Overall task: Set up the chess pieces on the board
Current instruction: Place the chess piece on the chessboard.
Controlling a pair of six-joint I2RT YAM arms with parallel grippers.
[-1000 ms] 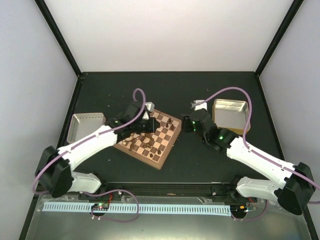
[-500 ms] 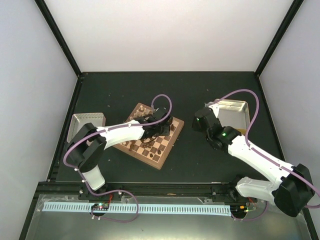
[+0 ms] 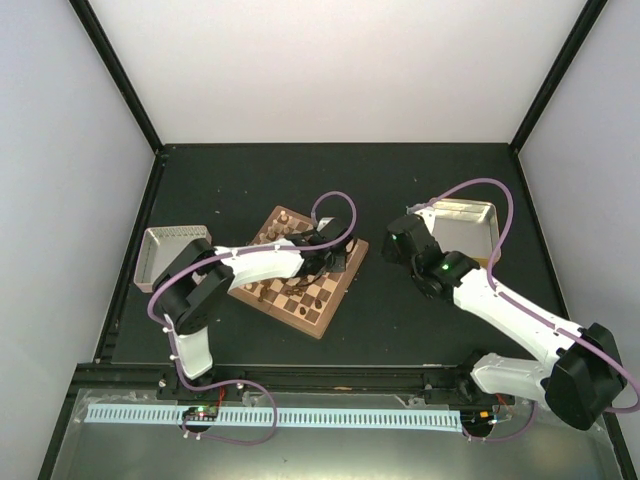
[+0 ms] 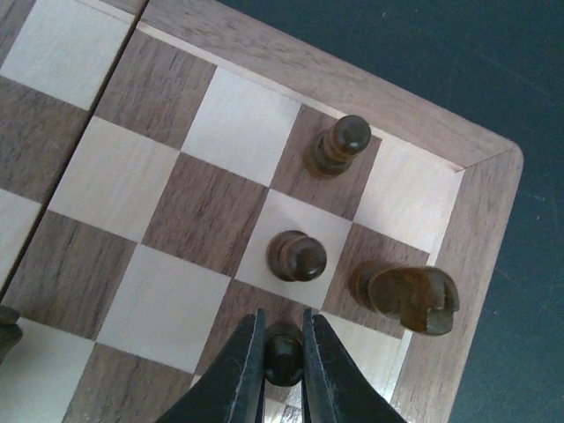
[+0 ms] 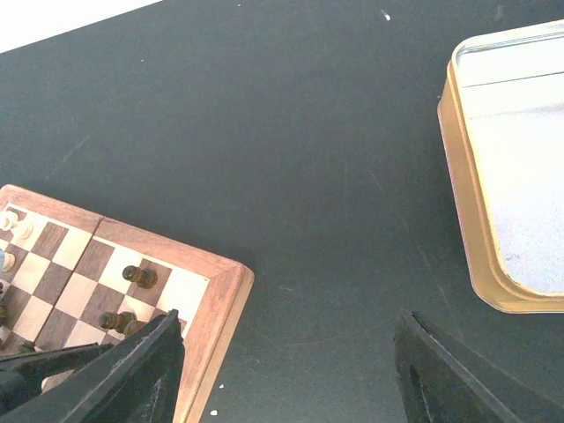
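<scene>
The board [image 3: 318, 312] lies tilted at the table's middle, with dark and pale chess pieces on it. In the left wrist view my left gripper [image 4: 283, 351] is shut on a dark pawn [image 4: 284, 354] that stands on a square near the board's corner [image 4: 483, 189]. Close by stand a dark pawn [image 4: 298, 256], another dark piece [image 4: 337, 147] and a dark knight [image 4: 407, 295]. In the top view the left gripper [image 3: 335, 258] is over the board's right corner. My right gripper [image 3: 395, 243] is wide open and empty above bare table, right of the board [image 5: 211, 291].
A gold metal tray [image 3: 462, 228] sits at the right, also in the right wrist view [image 5: 511, 176]. A silver tray [image 3: 172, 250] sits left of the board. Pale pieces [image 3: 285, 222] stand at the board's far corner. The left arm lies across the board.
My left gripper has swung from the board's far side to its right corner, and its arm has folded low over the board. My right gripper has drawn back slightly to the right.
</scene>
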